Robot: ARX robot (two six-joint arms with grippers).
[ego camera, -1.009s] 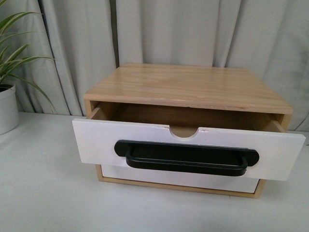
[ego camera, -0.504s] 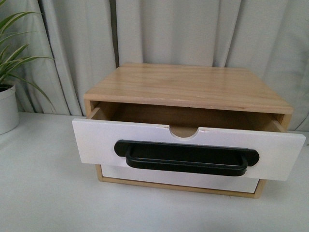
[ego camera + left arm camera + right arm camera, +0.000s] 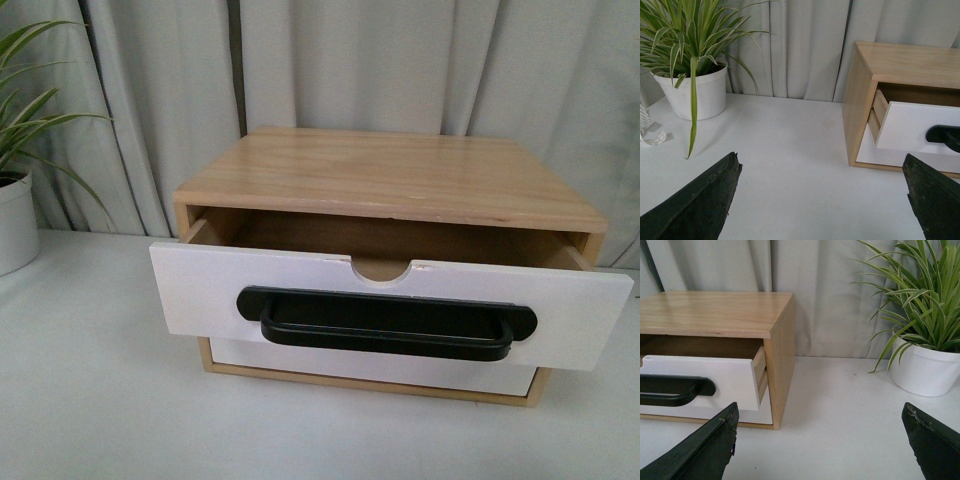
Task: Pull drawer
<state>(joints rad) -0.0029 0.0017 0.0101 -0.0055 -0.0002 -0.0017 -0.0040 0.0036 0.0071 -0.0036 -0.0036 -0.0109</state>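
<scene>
The drawer point(image 3: 390, 305) stands partly pulled out of the wooden box point(image 3: 395, 178), at the back edge of the table point(image 3: 100, 400). My left gripper point(image 3: 822, 200) and my right gripper point(image 3: 820, 440) are wide open, holding nothing, apart from the drawer.

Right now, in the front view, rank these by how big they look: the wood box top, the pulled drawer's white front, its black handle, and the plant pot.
1–2. Wood box top and drawer front, the two largest, though the drawer front sits nearer the camera, so their order is unsure.
3. Black handle.
4. Plant pot, smallest, but cut off by the frame edge.
</scene>
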